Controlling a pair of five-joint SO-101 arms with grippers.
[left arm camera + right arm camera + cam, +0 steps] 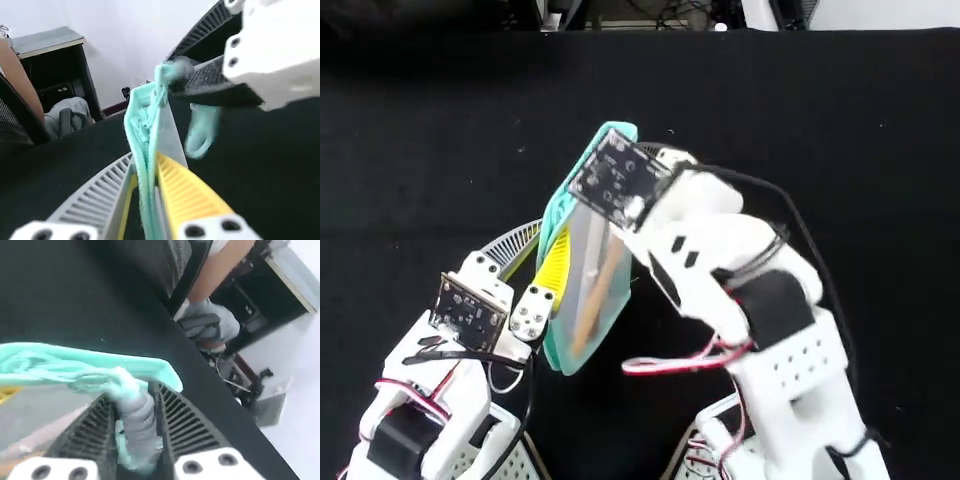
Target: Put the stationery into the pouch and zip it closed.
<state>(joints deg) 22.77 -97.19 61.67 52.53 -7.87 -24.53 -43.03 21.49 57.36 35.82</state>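
I am holding one mint-green pouch [570,345] over the black table [440,120] between my two grippers. My left gripper [146,167] is pinching its zipper edge, and my right gripper [134,407] is clenching the zipper's far end. One wooden pencil [601,285] is showing inside.

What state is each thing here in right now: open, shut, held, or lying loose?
pouch: held on edge between both grippers; the zip looks shut near the left gripper, and the rest cannot be told.
stationery: inside the pouch, seen through its clear side.
zip pull: pinched by the right gripper.
left gripper: shut on the pouch's zip edge.
right gripper: shut on the zip pull.
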